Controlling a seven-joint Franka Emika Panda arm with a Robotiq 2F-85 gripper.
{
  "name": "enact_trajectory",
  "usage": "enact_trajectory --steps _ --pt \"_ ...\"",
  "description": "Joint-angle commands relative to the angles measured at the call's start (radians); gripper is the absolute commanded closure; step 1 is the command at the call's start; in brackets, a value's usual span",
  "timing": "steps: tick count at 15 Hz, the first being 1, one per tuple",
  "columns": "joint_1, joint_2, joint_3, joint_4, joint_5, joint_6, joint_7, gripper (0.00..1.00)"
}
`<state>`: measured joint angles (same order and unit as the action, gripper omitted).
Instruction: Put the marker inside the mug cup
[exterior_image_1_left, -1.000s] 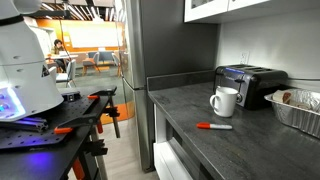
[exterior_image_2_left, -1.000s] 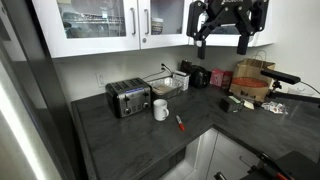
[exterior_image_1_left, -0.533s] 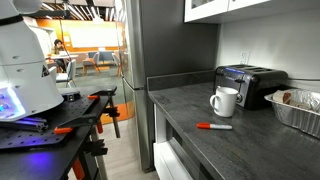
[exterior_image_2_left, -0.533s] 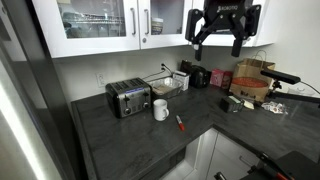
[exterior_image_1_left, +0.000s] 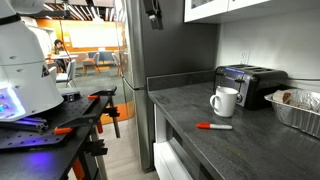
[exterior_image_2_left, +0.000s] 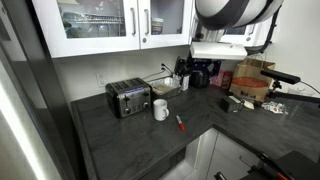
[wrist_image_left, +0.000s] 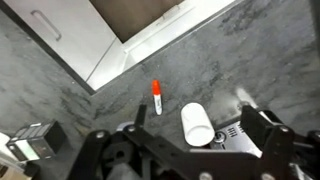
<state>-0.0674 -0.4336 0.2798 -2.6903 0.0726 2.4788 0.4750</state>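
The red marker lies flat on the dark grey counter, in front of the white mug. Both also show in an exterior view, marker and mug. In the wrist view the marker lies a little left of the mug, seen from above. My gripper is open and empty, high above them, with the mug between its fingers in the picture. The arm hangs at the top of an exterior view, and a dark part of it shows in the exterior view across from it.
A black toaster stands right behind the mug, also in an exterior view. A foil tray sits beside it. A dark appliance and boxes line the back wall. Cabinets hang above the counter.
The arm has come down lower over the counter. A dark part now appears at the top of the view from the counter's end. Marker and mug are unmoved.
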Motion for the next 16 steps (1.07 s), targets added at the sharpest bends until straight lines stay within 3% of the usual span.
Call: enact_trajectory --steps 1,5,9,10,12,16 --pt "-0.054 0.288 -0.027 0.104 -0.11 0.135 0.023 0.0" --pt "-0.002 0.589 -0.133 0.29 -0.193 0.185 0.011 0.0" --pt "0.086 0.796 -0.236 0.484 -0.156 0.157 -0.002 0.0" --pt "0.095 0.741 -0.247 0.418 -0.141 0.188 -0.026 0.0" --pt "0.114 0.807 -0.266 0.476 -0.135 0.188 -0.027 0.0" --pt "0.119 0.809 -0.269 0.484 -0.136 0.185 -0.026 0.0"
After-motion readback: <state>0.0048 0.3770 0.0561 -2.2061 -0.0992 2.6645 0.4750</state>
